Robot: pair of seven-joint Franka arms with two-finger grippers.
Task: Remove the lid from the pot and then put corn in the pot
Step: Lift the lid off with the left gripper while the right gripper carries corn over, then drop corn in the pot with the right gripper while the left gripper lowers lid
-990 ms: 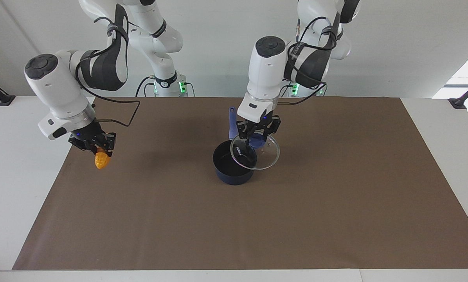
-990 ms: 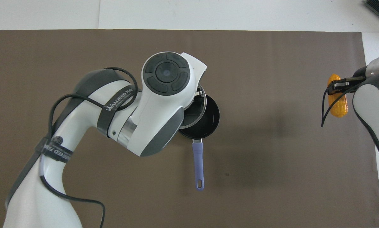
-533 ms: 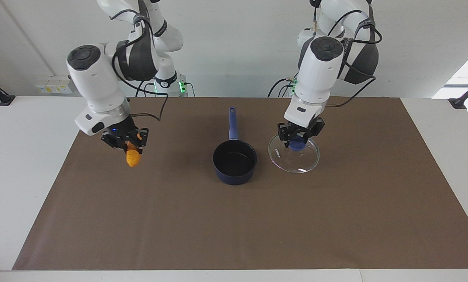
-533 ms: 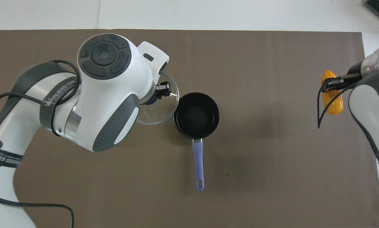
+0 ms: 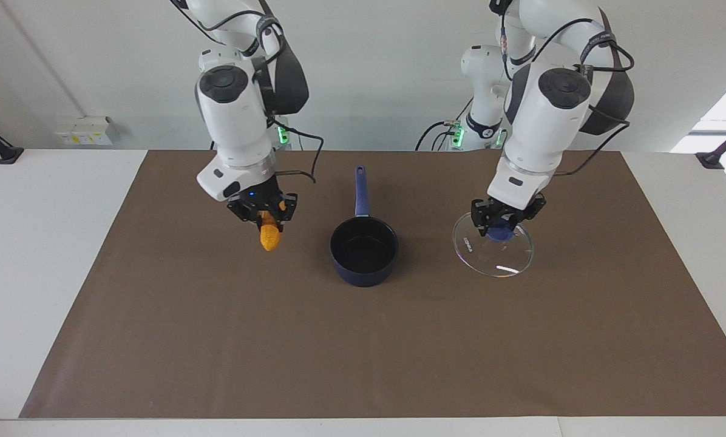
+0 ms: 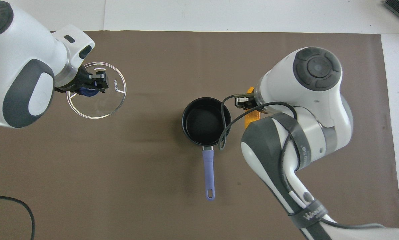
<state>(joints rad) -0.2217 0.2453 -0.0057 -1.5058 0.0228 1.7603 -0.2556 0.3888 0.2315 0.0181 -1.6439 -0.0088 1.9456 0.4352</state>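
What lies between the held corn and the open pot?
Nothing but bare brown mat in the facing view; the corn, in the right gripper, hangs beside the pot.

corn (image 5: 269, 237) carried close beside pot (image 5: 363, 251), lid (image 5: 492, 244) carried farther from it

Overhead: corn (image 6: 252, 115) mostly hidden under right arm; lid (image 6: 101, 100) knob half covered by left hand (image 6: 92, 87).

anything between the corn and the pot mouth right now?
Nothing visible. The pot stands open; the left gripper holds the lid off toward its own end. The right gripper holds the corn over bare mat beside the pot.
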